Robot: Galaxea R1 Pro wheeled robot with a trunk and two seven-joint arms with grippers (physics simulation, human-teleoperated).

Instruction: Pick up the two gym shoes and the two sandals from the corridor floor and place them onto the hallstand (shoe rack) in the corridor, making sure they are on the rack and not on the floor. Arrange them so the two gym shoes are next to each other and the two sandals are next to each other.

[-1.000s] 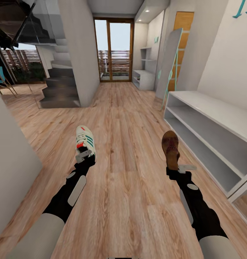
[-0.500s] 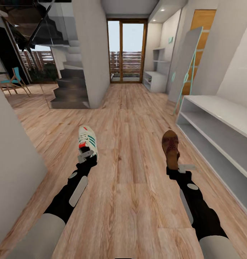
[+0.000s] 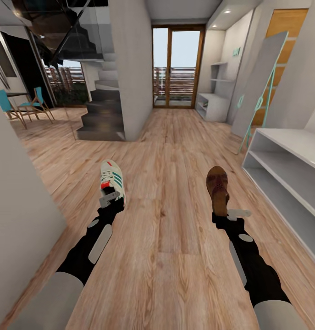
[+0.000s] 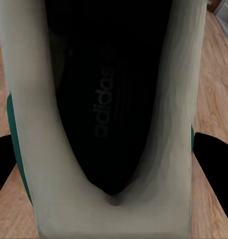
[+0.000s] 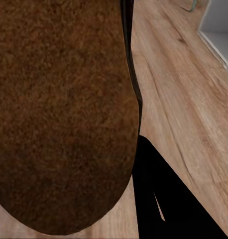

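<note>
A cream-white gym shoe [image 3: 112, 181] with green side stripes and a red-orange heel tab is held up over the corridor floor [image 3: 171, 238], toe pointing away from the robot, pinched at the heel by the left gripper [image 3: 108, 199]. In the left wrist view the shoe [image 4: 109, 119] shows its dark inside, with the black fingers [image 4: 213, 164] pressed against its two sides.

To its right, well apart, a dark brown sandal [image 3: 218, 189] is carried at about the same height, toe also forward; the right gripper [image 3: 228, 214] clamps it at the heel end. The right wrist view has the sandal's brown leather [image 5: 61, 109] close up with a black finger [image 5: 169, 199] just beside it.

The hallstand [image 3: 290, 178] stands along the right wall — pale bench top over two long open shelves — near the sandal but apart from it. A tall pale panel with turquoise trim [image 3: 258, 87] leans against the wall past the rack's far end. Ahead, a wood-framed glass door [image 3: 178, 66] closes the corridor, with a low white shelf unit [image 3: 212, 106] to its right. On the left rise a pale column [image 3: 129, 68] and dark stairs [image 3: 100, 114]; turquoise chairs [image 3: 19, 103] stand farther left. A pale wall [image 3: 19, 220] is close beside the left arm.
</note>
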